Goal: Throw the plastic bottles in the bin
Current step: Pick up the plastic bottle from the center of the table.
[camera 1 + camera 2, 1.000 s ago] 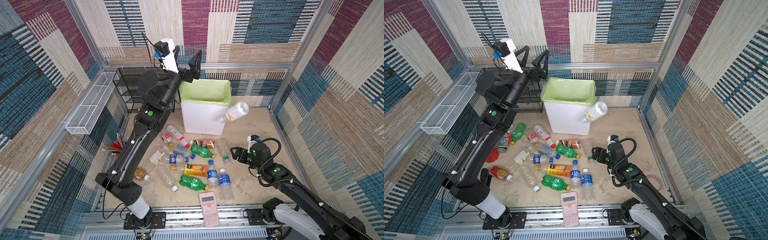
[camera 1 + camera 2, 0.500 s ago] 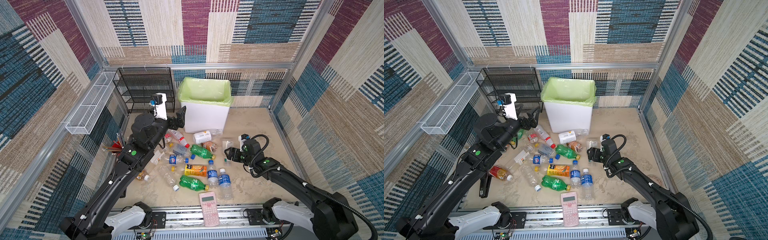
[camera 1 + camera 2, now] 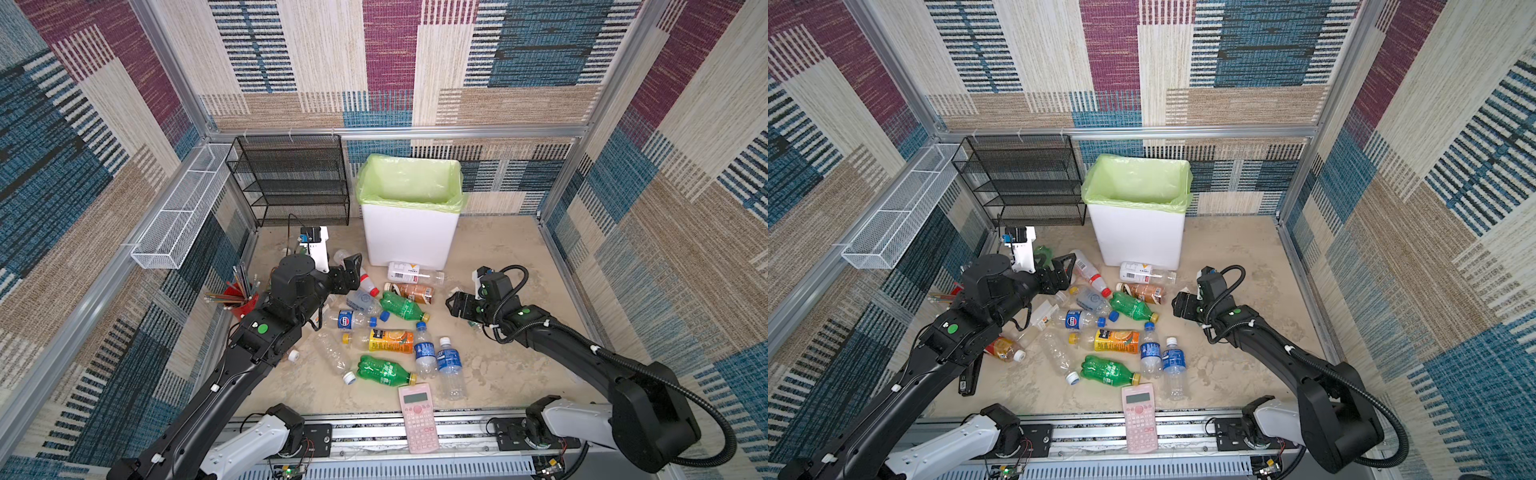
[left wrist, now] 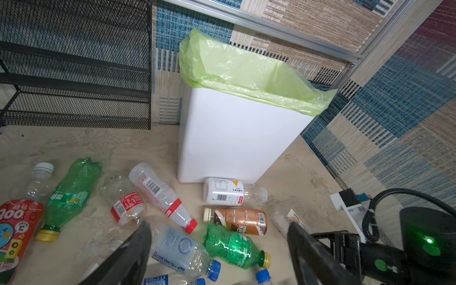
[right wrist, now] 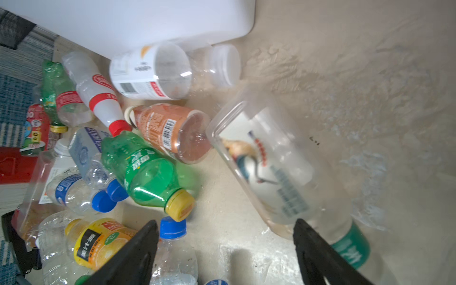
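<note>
— Where are the bottles, and how do they lie?
— On their sides on the floor (image 3: pixel 498 257), heaped in front of the bin (image 3: pixel 409 241). The white-labelled bottle (image 3: pixel 409 272) lies just beside the bin's front wall, lengthwise along it, with its clear neck toward the right arm's side. The brown bottle (image 3: pixel 411 292) lies parallel to it, just nearer, with its pale cap pointing the other way.
— The green one?
— The green bottle (image 3: pixel 401 306) is crumpled, and its yellow cap points toward the right arm.
— And the grippers?
— The left gripper (image 4: pixel 218 229) has its fingers spread wide above the heap, with nothing between them. The right gripper (image 5: pixel 225 223) is likewise spread and empty. A clear bottle (image 5: pixel 271 167) with a green band lies slantwise by one of its fingers, which covers part of it.
</note>
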{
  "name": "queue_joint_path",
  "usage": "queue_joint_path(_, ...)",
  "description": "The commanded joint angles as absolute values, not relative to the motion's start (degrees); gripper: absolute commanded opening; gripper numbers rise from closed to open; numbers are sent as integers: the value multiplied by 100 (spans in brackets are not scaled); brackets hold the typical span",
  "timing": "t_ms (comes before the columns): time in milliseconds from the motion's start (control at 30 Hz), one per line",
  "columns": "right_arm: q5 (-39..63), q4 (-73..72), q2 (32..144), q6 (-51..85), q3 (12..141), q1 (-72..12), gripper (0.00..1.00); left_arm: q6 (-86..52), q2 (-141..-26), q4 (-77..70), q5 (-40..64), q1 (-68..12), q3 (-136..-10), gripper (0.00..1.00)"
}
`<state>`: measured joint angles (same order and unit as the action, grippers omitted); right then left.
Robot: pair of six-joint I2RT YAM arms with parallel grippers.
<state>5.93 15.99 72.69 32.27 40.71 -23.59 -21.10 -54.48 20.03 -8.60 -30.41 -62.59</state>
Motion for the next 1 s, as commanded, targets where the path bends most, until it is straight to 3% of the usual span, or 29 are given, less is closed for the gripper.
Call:
queue_joint_path(0, 477, 1954, 7573, 2970, 4306, -2347, 88, -2378, -5382, 2205, -714, -3041, -6188, 86)
queue_joint_path(400, -364, 2729, 8016, 1477, 5410, -2277, 92, -2781, -4992, 2473, -607, -3041, -5825, 83)
queue_joint_path(733, -427, 2962, 9155, -132, 6033, -2226, 99, -2777, -4939, 2715, -639, -3041, -5790, 83)
queue_joint_path(833, -377, 2962, 9489, -379, 6168, -2224, 97, -2809, -4939, 2749, -599, -3039, -5779, 83)
queue_joint_path(967, -178, 3014, 9823, -432, 6323, -2224, 84, -2798, -4922, 2789, -577, -3041, -5774, 83)
